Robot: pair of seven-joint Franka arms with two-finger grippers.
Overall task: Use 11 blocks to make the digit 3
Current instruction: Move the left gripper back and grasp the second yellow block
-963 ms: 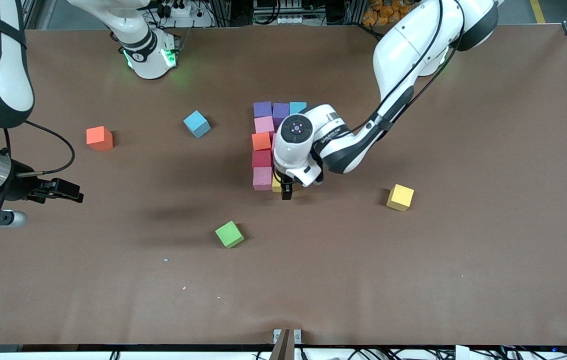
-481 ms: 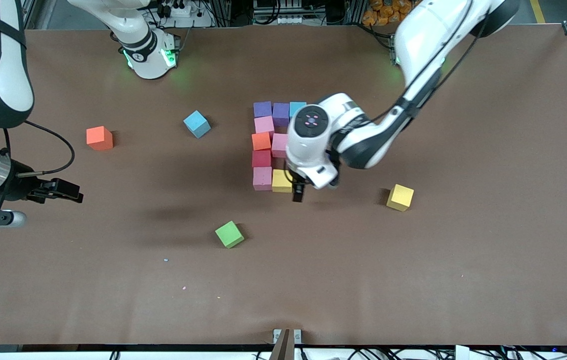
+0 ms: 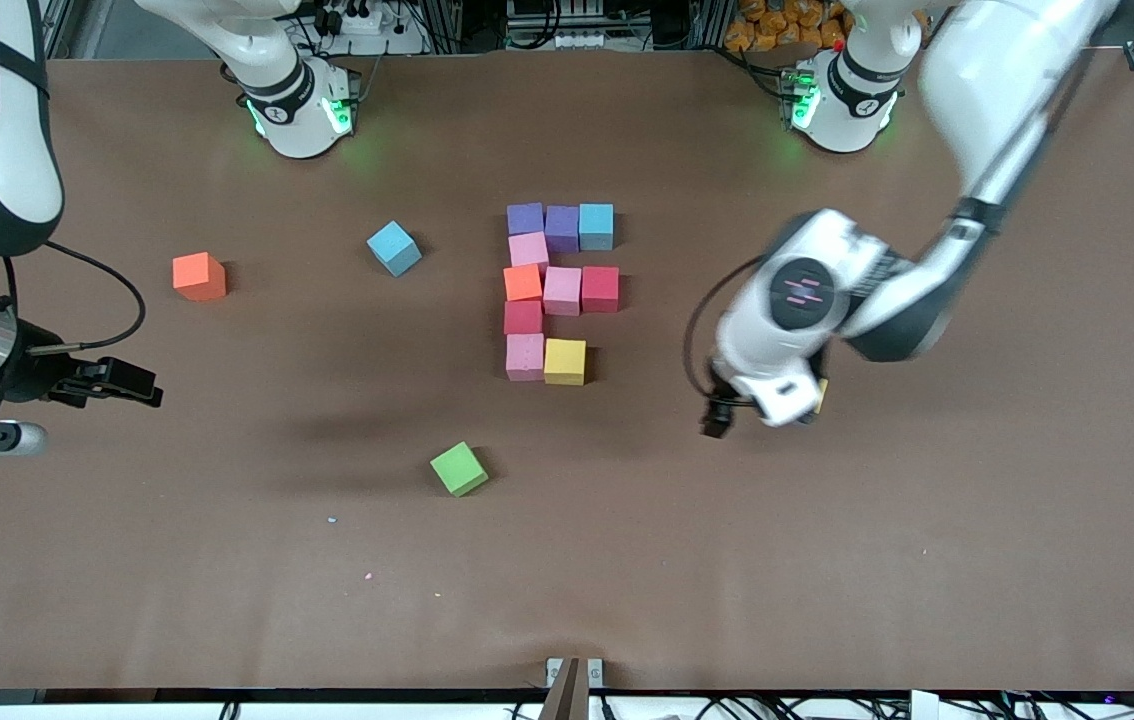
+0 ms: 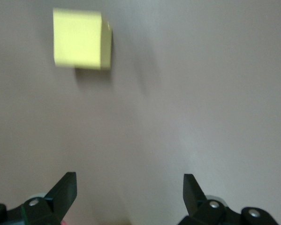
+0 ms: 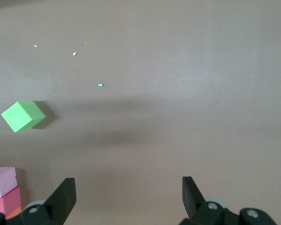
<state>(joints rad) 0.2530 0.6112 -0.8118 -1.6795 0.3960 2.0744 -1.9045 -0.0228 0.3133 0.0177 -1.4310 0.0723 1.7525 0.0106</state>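
Ten blocks (image 3: 555, 292) form an unfinished 3 mid-table; its lowest bar lacks one cube. Left gripper (image 3: 742, 418), fingers wide and empty, is off to one side of the loose yellow cube (image 4: 79, 44): centre on it, grip flat faces. Room around is free. Right gripper (image 5: 129, 194), open and empty, waits at its table end.

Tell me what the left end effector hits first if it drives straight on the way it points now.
Probably bare table. The open left end effector points down at brown surface; the loose yellow block lies off to one side of that line, though depth is hard to judge.
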